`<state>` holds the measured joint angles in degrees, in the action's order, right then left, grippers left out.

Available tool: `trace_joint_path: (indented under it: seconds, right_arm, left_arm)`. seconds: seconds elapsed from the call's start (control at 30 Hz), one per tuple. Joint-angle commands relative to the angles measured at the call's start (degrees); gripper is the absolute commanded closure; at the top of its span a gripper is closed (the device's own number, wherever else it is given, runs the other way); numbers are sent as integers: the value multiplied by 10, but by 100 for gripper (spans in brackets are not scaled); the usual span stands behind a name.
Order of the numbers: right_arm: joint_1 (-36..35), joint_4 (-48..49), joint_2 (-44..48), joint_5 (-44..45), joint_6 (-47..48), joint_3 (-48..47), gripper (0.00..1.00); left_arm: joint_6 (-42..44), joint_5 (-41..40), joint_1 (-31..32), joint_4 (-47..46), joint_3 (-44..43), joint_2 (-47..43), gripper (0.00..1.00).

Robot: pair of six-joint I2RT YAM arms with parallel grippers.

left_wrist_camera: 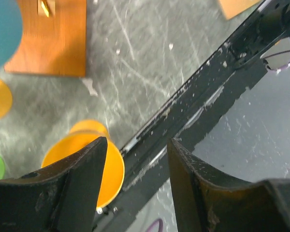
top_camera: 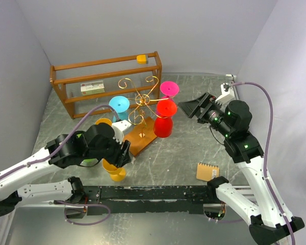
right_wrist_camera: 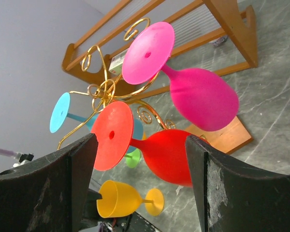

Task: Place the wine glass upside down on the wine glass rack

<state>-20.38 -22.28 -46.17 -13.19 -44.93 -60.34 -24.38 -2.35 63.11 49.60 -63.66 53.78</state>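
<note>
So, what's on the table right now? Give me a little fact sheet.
Rack: gold wire wine glass rack on a wooden base
Hanging upside down: pink glass, red glass, blue glass
Standing on table: yellow glass, upright
Left gripper: open, beside yellow glass
Right gripper: open, empty, facing rack

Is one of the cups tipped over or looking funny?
No. The yellow wine glass stands upright on the table, beside the wooden base of the wine glass rack. The pink glass, red glass and blue glass hang upside down on the rack, and no glass looks tipped over.
</note>
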Motion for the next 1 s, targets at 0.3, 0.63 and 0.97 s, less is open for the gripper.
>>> trace_joint_path:
  seconds: [0.3,0.63,0.97]
  right_arm:
    - [-3,-8,8,24,31,-9,26]
    - [-3,-9,8,27,23,-12,26]
    - [-3,-12,7,33,18,-13,26]
  left_arm:
    - [-121,-34,3,129,35,-33,33]
    - [-118,-28,3,72,86,-22,35]
    - [-107,-35,3,48,104,6,51]
